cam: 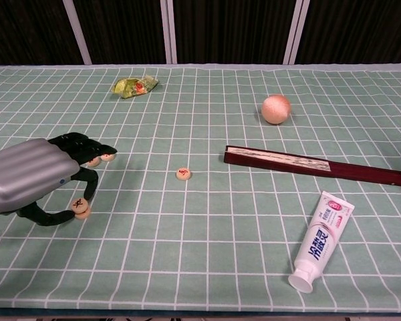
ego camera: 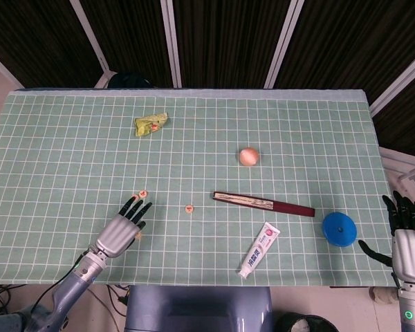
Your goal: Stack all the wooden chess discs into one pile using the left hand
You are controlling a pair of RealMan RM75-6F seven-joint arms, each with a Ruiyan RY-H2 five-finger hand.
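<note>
My left hand (cam: 28, 182) hangs low over the green mat at the near left, also seen in the head view (ego camera: 120, 230). Its thumb and a finger pinch a wooden disc (cam: 80, 206), which tilts its marked face up just above another disc. Two more discs (cam: 93, 161) (cam: 107, 157) lie side by side at the other fingertips, seemingly untouched. A fifth disc (cam: 183, 174) lies alone further right, also visible from the head (ego camera: 189, 207). My right hand (ego camera: 406, 236) hangs off the table's right edge with its fingers spread and nothing in it.
A closed dark red fan (cam: 314, 165) lies right of centre, with a toothpaste tube (cam: 321, 241) nearer the front edge. A peach-coloured ball (cam: 276, 109) and a green wrapper (cam: 135, 85) sit further back. A blue lid (ego camera: 339, 229) lies near the right edge.
</note>
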